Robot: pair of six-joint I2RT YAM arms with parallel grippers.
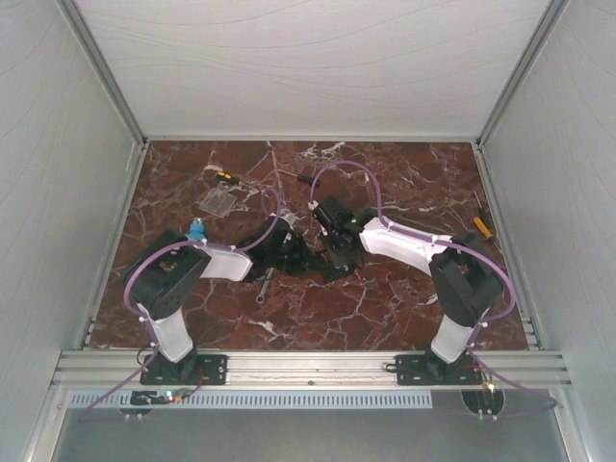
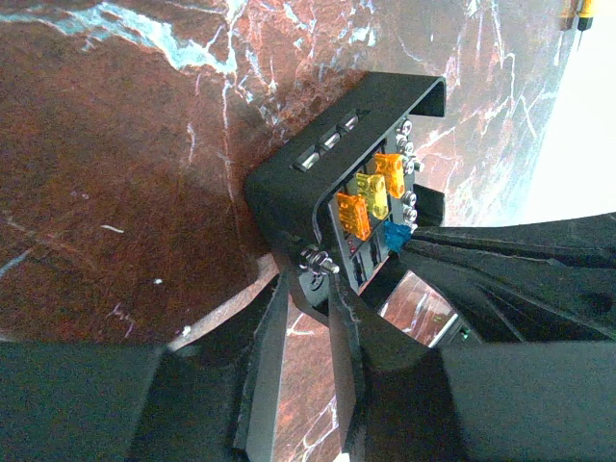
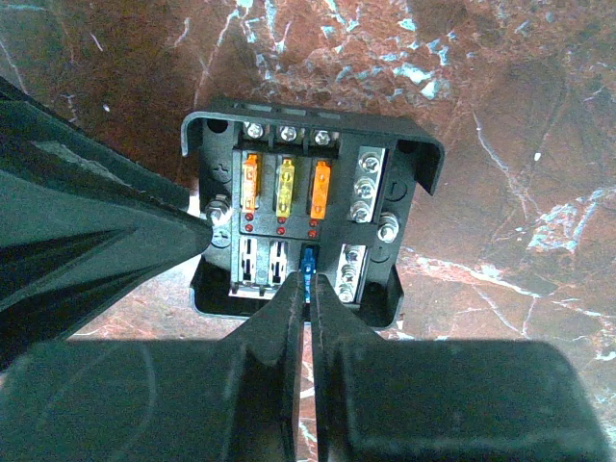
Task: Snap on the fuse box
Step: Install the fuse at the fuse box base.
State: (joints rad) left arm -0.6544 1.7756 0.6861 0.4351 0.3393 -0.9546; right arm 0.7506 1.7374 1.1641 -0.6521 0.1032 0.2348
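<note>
small black squarish plastic fuse box (image 3: 308, 207) sits at centre of desk (image 1: 385, 308). my l pincer (image 2: 308, 284) clamps its left edge; r pincer (image 3: 308, 284) clenched on tiny blue fuse (image 3: 308, 258) at box's 6 o'clock.

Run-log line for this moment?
left gripper: shut on black square plastic fuse box edge | right gripper: shut on small blue fuse at lower slots | flat clear plastic cover: off, lying apart

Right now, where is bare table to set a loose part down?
Bare marble lies along the near edge, right of the wrench; also back right, between the purple cable and the orange-handled screwdriver. Crowded: the centre around the fuse box, and back left by the clear cover.
</note>
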